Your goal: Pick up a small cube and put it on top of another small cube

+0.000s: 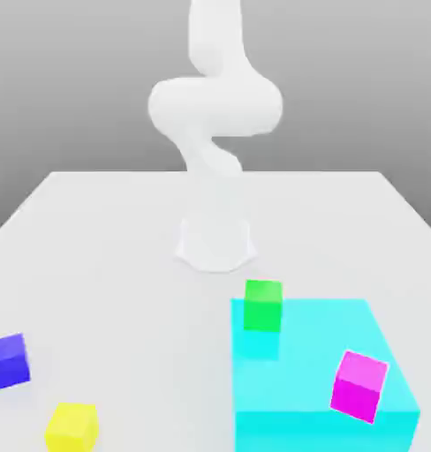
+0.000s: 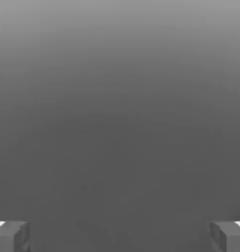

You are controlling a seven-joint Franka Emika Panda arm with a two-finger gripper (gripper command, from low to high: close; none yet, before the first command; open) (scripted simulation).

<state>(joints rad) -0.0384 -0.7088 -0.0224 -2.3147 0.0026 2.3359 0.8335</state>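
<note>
Yellow cube and blue cube wait lower left.
Gripper jaws spread wide, grasping nothing: no pick begun; green cube sits centre.

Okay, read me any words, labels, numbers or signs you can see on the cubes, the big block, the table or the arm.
None to read. The blue cube, yellow cube, green cube, magenta cube, cyan block, white table and arm are all plain, unmarked surfaces.
</note>
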